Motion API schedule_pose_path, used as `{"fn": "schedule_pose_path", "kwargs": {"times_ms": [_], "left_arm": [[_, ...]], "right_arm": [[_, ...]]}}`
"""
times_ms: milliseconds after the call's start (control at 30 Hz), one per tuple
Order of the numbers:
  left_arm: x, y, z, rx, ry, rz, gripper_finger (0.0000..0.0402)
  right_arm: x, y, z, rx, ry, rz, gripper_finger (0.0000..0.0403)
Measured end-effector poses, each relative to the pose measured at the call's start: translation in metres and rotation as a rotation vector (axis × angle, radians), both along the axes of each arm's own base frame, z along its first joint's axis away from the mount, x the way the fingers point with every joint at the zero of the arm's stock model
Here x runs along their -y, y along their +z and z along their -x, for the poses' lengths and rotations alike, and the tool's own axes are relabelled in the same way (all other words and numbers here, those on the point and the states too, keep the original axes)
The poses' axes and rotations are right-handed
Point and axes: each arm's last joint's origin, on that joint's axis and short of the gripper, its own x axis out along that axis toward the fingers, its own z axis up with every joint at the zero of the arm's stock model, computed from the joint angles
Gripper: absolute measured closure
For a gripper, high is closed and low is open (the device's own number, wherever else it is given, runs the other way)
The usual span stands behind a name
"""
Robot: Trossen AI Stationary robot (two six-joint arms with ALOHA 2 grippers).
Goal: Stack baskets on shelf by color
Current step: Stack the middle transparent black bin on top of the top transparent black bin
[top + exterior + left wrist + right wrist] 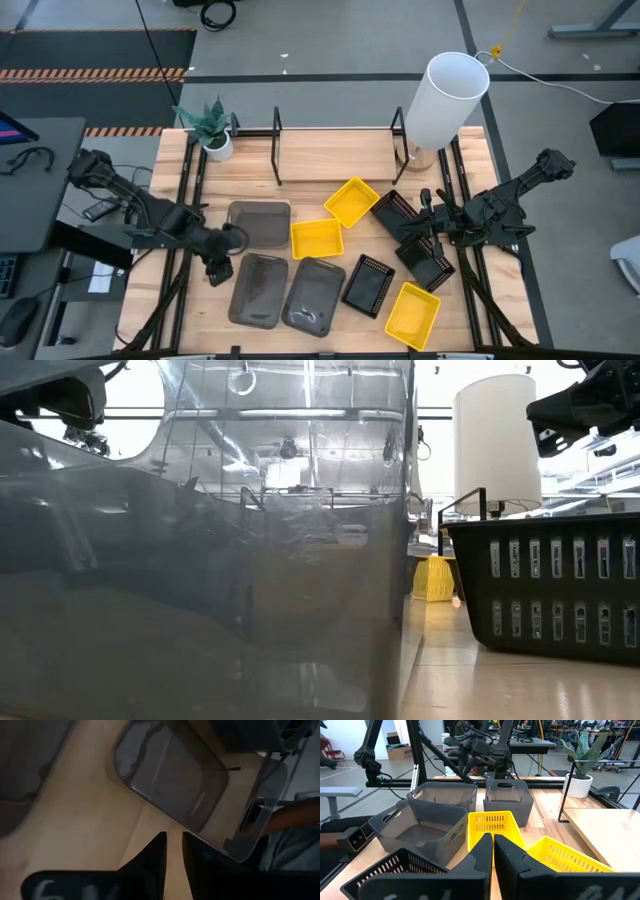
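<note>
**Baskets all on the tabletop; shelf bare; both end effectors empty**

Left end effector [214,270] hangs low at the near-left, just beside the grey baskets [260,289]; its fingers [152,860] sit nearly together, a thin gap only, nothing between them; a grey basket wall [172,780] lies just ahead, so I judge a rim grasp is being lined up.

Right end effector [425,215] sits over the black baskets [395,212] at the right; fingers [481,854] closed together, gripping nothing; yellow baskets [492,827] lie ahead of it.

Shelf [335,155] runs along the far edge, between black rods; no basket on it yet; task barely begun by my reading.

Three grey baskets cluster left, yellow in the middle, black right; the scatter roughly splits the work, grey to the left arm.

A potted plant [212,128] and a white cylinder [445,98] stand at the shelf's ends; both could crowd a placement.
</note>
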Motion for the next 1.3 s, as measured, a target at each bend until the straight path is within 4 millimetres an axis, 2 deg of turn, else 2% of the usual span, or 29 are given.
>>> {"fn": "schedule_pose_path", "kwargs": {"times_ms": [200,400,500,767,867,1100,1300], "left_arm": [[0.02,0.007,-0.011,-0.06,0.047,-0.01,0.0336],[0.023,0.002,-0.017,-0.138,0.131,-0.016,0.0319],[0.019,-0.002,-0.017,-0.195,0.185,-0.037,0.0294],[0.013,-0.003,-0.023,-0.219,0.304,0.001,0.0203],[0.014,-0.005,-0.025,-0.238,0.326,0.004,0.0187],[0.029,-0.026,-0.036,-0.326,0.287,0.01,0.0199],[0.034,-0.04,-0.04,-0.404,0.24,-0.004,0.0219]], "right_arm": [[0.0,0.0,0.0,0.001,-0.001,0.0,0.038],[0.0,0.0,0.0,0.002,0.0,-0.001,0.038],[0.0,0.0,0.0,0.002,0.0,-0.001,0.038],[0.0,0.001,0.0,0.005,0.0,-0.003,0.038],[0.0,0.001,0.0,0.006,0.0,-0.003,0.038],[0.0,0.001,0.0,0.007,-0.001,-0.004,0.038],[0.0,0.001,0.0,0.007,0.0,-0.004,0.038]]}}
